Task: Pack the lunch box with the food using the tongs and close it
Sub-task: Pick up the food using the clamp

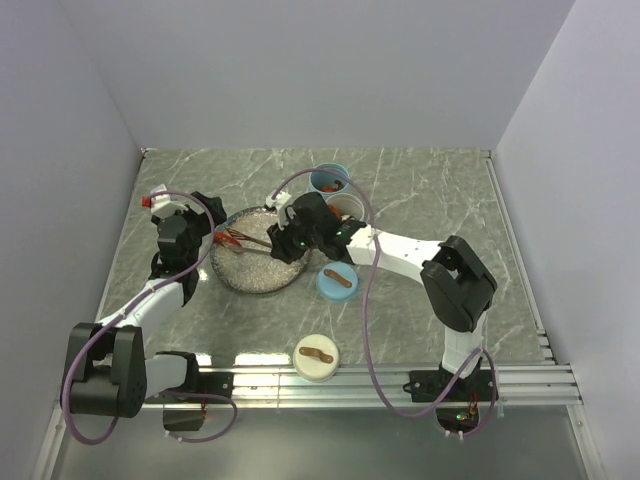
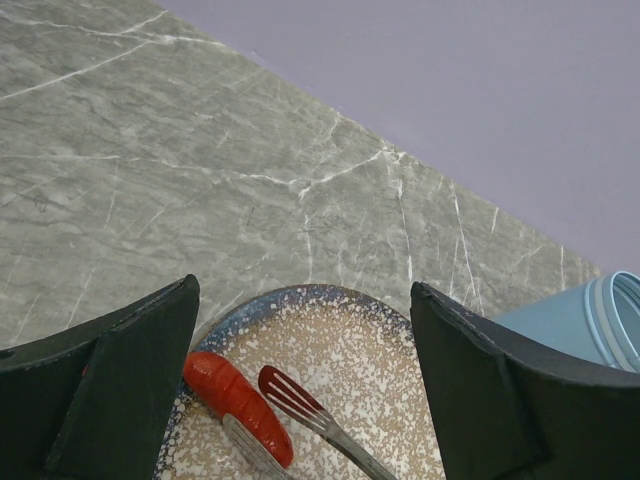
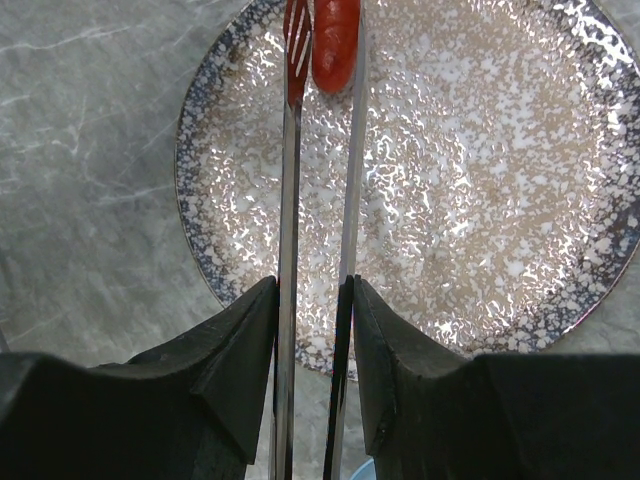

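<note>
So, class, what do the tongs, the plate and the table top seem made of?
Tongs: likely polished metal; thin, grey, reflective strips.
Plate: probably glazed ceramic; glossy speckled face.
Table top: marble-look with white veins; stone or laminate, unclear.

No legible text, labels or numbers in any view; tongs [image 3: 289,200], plate [image 3: 480,180] and blue cup [image 2: 570,325] show no readable markings.

A round speckled ceramic plate [image 1: 257,280] is sitting on the grey marble bench [image 1: 420,190]. Over the plate's right rim, the right gripper [image 1: 284,240] is holding slim grey metal tongs [image 1: 252,241], which are reaching toward a small red food piece [image 1: 228,238] by its left rim. The left gripper [image 1: 205,240] is hovering just left of the plate.
</note>
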Motion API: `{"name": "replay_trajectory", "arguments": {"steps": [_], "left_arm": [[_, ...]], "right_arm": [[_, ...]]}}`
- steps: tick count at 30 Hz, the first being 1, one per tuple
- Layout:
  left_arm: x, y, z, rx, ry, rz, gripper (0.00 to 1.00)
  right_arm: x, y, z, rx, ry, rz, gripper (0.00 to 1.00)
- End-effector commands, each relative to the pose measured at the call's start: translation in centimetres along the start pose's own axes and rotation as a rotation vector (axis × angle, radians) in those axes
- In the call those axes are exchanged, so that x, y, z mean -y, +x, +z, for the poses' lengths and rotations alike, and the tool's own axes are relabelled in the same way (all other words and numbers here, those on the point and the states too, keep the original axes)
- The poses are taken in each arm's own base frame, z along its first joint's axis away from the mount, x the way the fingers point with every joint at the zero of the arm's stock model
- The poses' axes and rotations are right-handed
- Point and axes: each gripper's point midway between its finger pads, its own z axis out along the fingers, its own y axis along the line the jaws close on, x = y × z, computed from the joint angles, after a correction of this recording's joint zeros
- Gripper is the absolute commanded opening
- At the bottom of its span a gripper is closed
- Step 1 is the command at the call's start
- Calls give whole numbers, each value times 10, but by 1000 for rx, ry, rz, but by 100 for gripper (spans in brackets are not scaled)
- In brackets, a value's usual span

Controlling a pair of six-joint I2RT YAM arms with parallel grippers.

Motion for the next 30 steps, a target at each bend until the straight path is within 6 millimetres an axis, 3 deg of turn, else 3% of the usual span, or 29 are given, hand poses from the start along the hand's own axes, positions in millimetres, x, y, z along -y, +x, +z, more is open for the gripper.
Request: {"name": "replay_trajectory", "arguments": {"steps": [1,7,11,15,23,28,30], "left_arm": [[7,-15,-1,56,21,-22,93],[7,-15,-2,56,21,-22,93],[7,-15,-3,58,20,-22,93],[7,-18,-4,64,20,-22,93],[9,-24,-9,76,20,-24,93],[11,-29,-11,87,23,-26,93],[12,-31,-12,88,26,-29,93]], "right_arm": [[-1,-22,4,38,-3,-5,43],[1,-17,7,17,-1,1,41],[2,-18,6,10,11,3,22],[4,-35,-2,45,35,-6,14],[-2,-104,-48,216,77,-28,11],[2,-129,-84,301,154,-40,11],[8,-128,-95,311,192,-38,11]]}}
